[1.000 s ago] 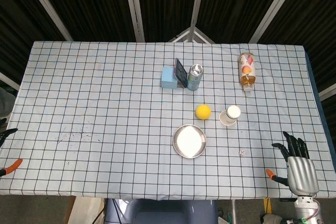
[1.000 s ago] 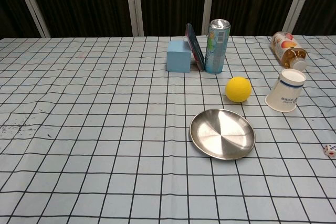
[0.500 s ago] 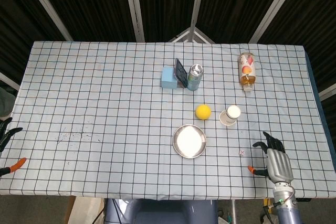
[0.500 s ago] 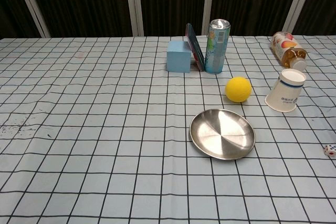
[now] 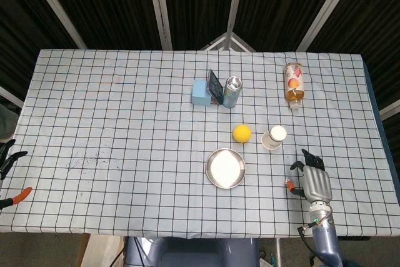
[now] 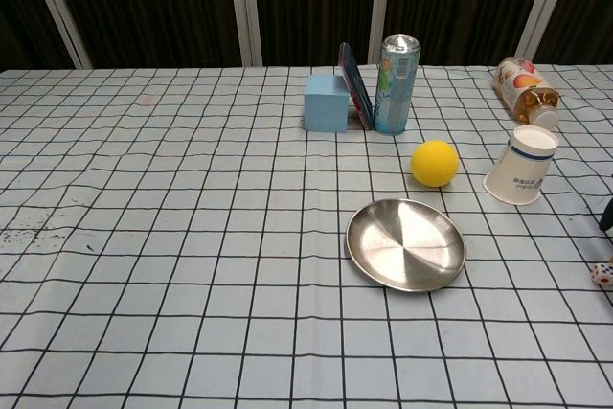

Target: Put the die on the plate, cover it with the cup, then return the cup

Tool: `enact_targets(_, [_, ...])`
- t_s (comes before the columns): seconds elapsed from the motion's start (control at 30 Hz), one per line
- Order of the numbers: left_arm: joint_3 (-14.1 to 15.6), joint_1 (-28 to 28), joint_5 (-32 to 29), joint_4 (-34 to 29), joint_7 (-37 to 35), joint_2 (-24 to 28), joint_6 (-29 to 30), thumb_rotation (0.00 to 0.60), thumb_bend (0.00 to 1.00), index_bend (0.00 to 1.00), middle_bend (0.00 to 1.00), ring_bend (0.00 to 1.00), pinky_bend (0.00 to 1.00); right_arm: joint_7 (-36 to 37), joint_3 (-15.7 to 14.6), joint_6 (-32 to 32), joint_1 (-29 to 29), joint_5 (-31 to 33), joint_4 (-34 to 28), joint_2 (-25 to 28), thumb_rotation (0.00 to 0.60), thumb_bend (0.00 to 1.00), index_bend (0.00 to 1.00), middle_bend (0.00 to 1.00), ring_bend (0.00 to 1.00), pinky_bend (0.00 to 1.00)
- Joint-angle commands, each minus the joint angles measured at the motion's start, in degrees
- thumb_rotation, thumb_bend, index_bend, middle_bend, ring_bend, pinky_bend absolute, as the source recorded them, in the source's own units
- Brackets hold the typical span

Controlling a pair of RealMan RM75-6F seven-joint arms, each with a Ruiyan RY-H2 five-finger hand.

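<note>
The right hand (image 5: pixel 314 181) hangs over the table near its front right side with its fingers spread apart and nothing in them, and the little die (image 6: pixel 602 274) lies on the cloth right beside it. The shiny plate (image 6: pixel 405 244) has nothing on it, and the paper cup (image 6: pixel 521 165) stands upside down behind it to the right, next to the yellow ball (image 6: pixel 434 162). The left hand (image 5: pixel 9 157) peeks in at the far left edge with its fingers apart

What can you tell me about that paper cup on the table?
The paper cup is white with small blue print on its side. It stands upside down on the checked tablecloth, its closed base facing up. It is right of the yellow ball, apart from it, and near the lying bottle. No hand touches it.
</note>
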Motion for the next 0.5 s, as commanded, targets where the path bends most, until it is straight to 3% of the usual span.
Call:
enact_targets(0.03, [0.0, 0.0, 0.0, 0.0, 0.0, 0.0, 0.1, 0.6, 0.3, 0.19, 0.0, 0.0, 0.02, -0.2, -0.2, -0.5, 0.6, 0.3, 1.2, -0.6, 0.6, 0.34, 0.43, 0.08, 0.06, 0.0])
enact_targets(0.5, [0.0, -0.2, -0.2, -0.3, 1.2, -0.3, -0.5, 0.6, 0.3, 0.19, 0.0, 0.0, 0.02, 2.4, -2.1, 0.0, -0.5, -1.1, 0.1, 1.7, 0.6, 0.34, 0.43, 0.08, 0.06, 0.0])
